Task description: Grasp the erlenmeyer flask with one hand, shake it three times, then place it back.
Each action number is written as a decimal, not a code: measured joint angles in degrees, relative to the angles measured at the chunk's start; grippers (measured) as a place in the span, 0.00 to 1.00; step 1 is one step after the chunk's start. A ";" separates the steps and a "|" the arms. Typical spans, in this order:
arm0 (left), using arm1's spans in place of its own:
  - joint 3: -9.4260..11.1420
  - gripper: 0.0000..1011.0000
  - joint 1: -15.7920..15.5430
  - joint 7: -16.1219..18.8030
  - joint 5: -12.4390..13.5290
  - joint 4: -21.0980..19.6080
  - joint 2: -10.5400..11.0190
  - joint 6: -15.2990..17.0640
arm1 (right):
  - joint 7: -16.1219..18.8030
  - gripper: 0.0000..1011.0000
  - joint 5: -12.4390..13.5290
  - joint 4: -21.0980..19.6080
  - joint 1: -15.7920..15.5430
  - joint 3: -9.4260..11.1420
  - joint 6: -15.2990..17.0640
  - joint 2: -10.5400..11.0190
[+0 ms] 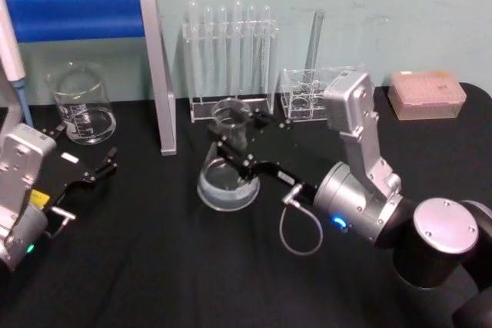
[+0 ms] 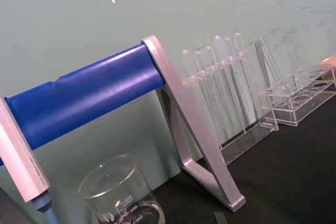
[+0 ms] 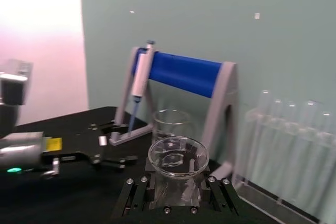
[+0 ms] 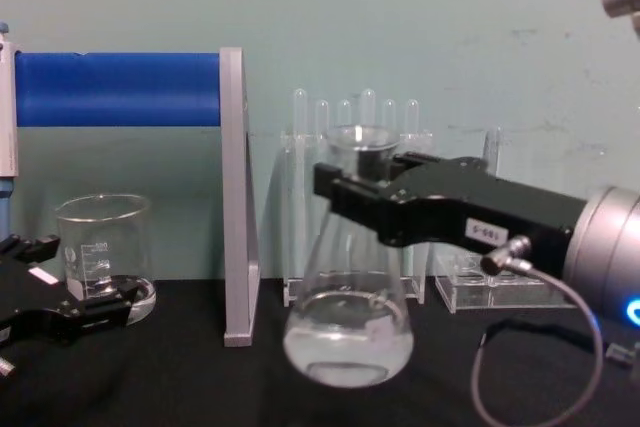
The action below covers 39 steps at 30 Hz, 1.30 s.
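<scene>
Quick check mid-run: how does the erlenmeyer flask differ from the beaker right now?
The erlenmeyer flask is conical with a narrow neck; the beaker is squat and straight-walled. The flask is clamped at its neck by the right gripper; the beaker stands free on the left. Both are clear glass.

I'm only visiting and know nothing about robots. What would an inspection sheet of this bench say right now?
Surface: black table.
Job's things: erlenmeyer flask at the middle, in front of the test tube rack; whether its base rests on the table is unclear.
Clutter: beaker, stand with a blue bar, small clear rack and pink box, all along the back.
Grippers: right gripper clamped on the flask's neck; left gripper open, idle at the table's left.
Cables: grey cable loops beside the right wrist.
Surroundings: pale green wall; a bright white-pink area to its left.
</scene>
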 joint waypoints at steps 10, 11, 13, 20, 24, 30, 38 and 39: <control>0.00 0.99 0.00 0.00 0.00 0.00 0.00 0.00 | 1.68 0.45 1.13 -1.33 -0.28 -2.93 0.08 1.46; 0.00 0.99 0.00 0.00 0.00 0.00 0.00 0.00 | 1.72 0.45 1.19 -1.36 -0.28 -3.06 0.08 1.54; 0.00 0.99 0.00 0.00 0.00 0.00 0.00 0.00 | 1.70 0.45 1.35 -1.38 -0.17 -3.32 0.08 1.70; 0.00 0.99 0.01 0.00 0.00 0.00 0.00 0.00 | 0.12 0.45 1.50 -0.21 0.63 -2.75 -0.21 1.63; 0.00 0.99 0.00 0.00 0.00 0.00 0.00 0.00 | -1.38 0.45 1.42 0.86 1.28 -1.59 -0.45 1.41; 0.00 0.99 0.00 0.00 0.00 0.00 0.00 0.00 | -3.98 0.45 0.87 2.93 2.33 1.01 -0.70 1.11; 0.00 0.99 0.00 0.00 0.00 0.00 0.00 0.00 | -7.53 0.45 0.01 5.62 3.25 5.58 -0.81 0.70; 0.00 0.99 0.00 0.00 0.00 0.00 0.00 0.00 | -7.77 0.45 -0.06 5.82 3.31 5.97 -0.86 0.66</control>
